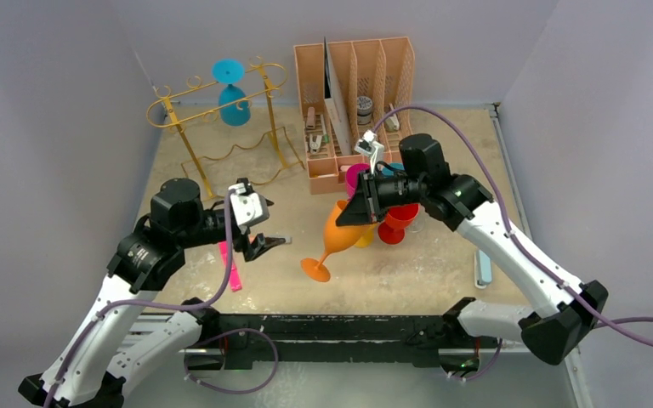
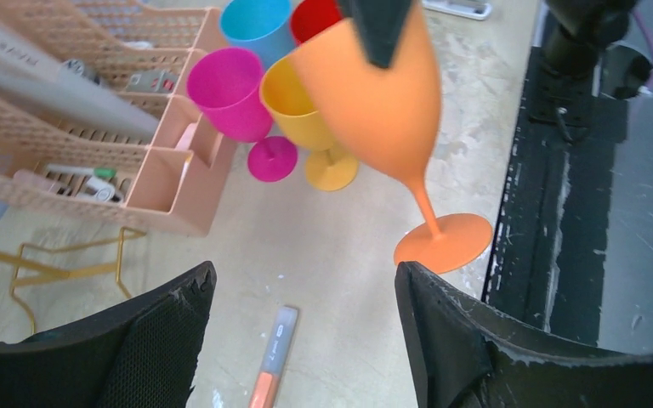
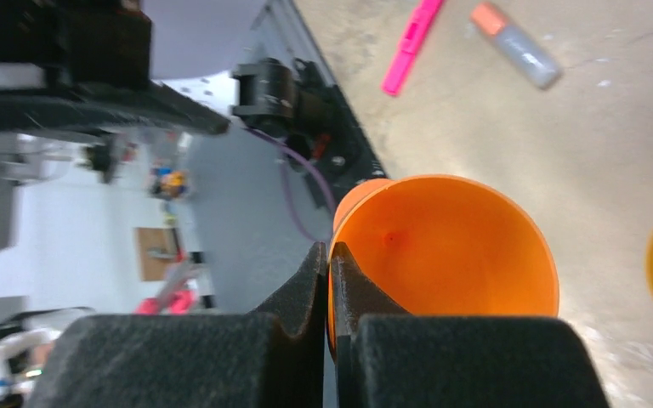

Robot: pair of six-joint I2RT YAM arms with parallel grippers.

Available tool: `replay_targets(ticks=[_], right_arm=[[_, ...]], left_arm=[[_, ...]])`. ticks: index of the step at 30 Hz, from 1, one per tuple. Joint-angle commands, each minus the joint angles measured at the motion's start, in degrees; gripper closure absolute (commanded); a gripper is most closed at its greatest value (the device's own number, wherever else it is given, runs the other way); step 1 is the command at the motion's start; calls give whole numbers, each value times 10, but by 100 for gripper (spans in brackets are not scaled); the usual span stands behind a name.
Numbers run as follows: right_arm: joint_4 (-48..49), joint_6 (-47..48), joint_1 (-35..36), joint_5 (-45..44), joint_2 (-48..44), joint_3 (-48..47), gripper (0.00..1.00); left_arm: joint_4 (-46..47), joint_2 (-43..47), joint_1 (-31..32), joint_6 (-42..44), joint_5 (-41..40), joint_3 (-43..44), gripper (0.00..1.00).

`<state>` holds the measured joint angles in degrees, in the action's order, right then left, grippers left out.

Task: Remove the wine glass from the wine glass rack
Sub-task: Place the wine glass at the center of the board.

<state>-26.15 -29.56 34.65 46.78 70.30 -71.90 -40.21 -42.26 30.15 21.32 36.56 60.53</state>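
The right hand (image 1: pixel 359 212) is closed on the rim of the orange plastic wine glass (image 1: pixel 336 238): one finger is inside the bowl and one outside. The glass hangs tilted. Its round foot is well above the sandy table (image 1: pixel 425 272), well apart from the thin gold wire wine glass rack (image 1: pixel 174 115) at the far left. On that rack a turquoise wine glass (image 1: pixel 234 106) hangs upside down.

The left hand (image 1: pixel 265 223) is open and empty, and it faces the orange glass from the side.

The step in hand seems to be setting the orange glass down. To do it well, the right hand should first turn the glass upright. Then it should lower the glass slowly until the whole foot lies flat, and only after that let go. The yellow wine glass (image 2: pixel 302 110) and the pink wine glass (image 2: pixel 225 89) stand just beside it, near the peach plastic desk organiser (image 1: pixel 323 161), so the foot should land on the free side, away from them.
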Motion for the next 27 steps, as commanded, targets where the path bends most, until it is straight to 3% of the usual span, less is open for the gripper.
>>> replay_targets(ticks=[1,6,13,19,27], right_arm=[[-72,131,50,-160,-40,-11,100],[-90,208,121,-305,-28,-6,100],[-22,262,164,-443,60,-33,100],[25,288,164,-471,126,-60,100],[47,291,165,-469,177,-95,100]], left_arm=[[40,5,-1,-37,-81,-2,24],[62,14,0,-65,-121,-3,20],[68,4,0,-109,-134,6,17],[37,8,0,-162,-182,27,12],[21,21,0,-156,-192,27,11]])
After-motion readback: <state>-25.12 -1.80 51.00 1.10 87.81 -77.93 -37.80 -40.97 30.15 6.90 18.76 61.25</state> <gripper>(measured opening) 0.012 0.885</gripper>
